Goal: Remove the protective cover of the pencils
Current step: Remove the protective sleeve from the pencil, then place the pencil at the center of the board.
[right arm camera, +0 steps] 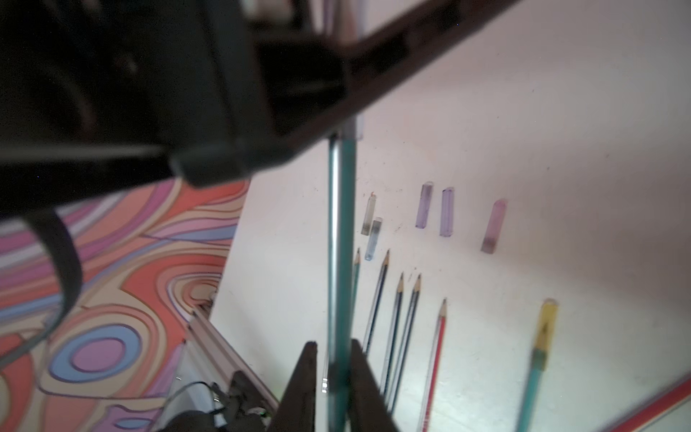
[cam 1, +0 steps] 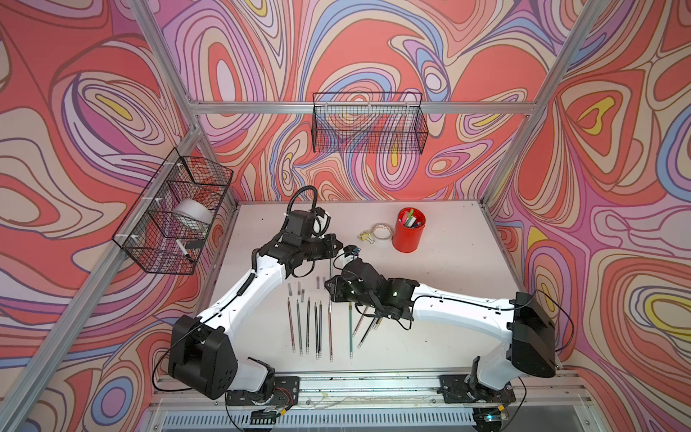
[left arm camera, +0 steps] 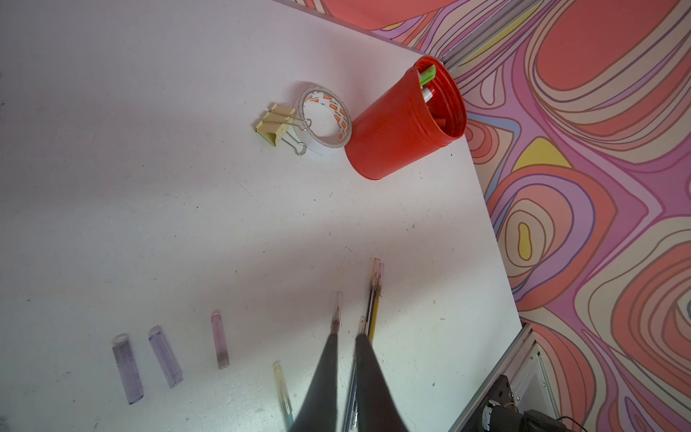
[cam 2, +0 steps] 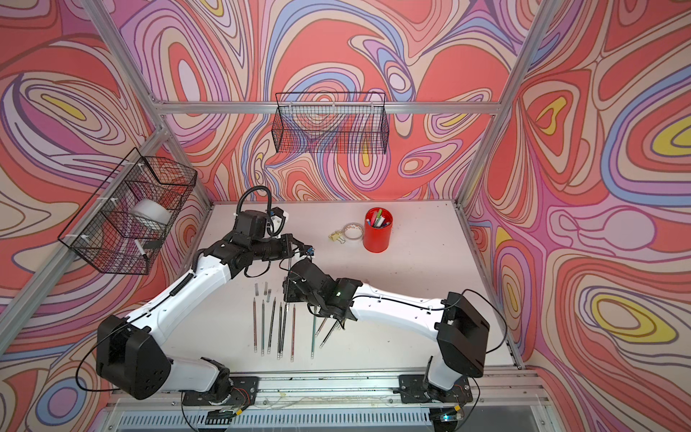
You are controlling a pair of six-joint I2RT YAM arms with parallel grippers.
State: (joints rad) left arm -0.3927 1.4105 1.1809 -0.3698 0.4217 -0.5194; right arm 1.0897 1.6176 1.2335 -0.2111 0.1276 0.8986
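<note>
A green pencil (right arm camera: 341,239) is held in the air between both grippers. My right gripper (right arm camera: 334,344) is shut on its shaft. My left gripper (cam 1: 331,257) is shut on the clear cover (right arm camera: 356,129) over its tip; in the left wrist view the left gripper (left arm camera: 347,336) shows its dark fingers close together. Several bare pencils (cam 1: 307,325) lie in a row on the white table (cam 1: 439,337). Five loose covers (left arm camera: 127,368) lie beside them. Capped pencils (left arm camera: 374,291) lie under the right arm, and one has a yellow cover (right arm camera: 546,321).
A red cup (cam 1: 409,230) with markers stands at the back right, with a tape roll (cam 1: 381,233) and a yellow binder clip (cam 1: 364,236) next to it. Wire baskets hang on the back wall (cam 1: 368,123) and the left wall (cam 1: 175,213).
</note>
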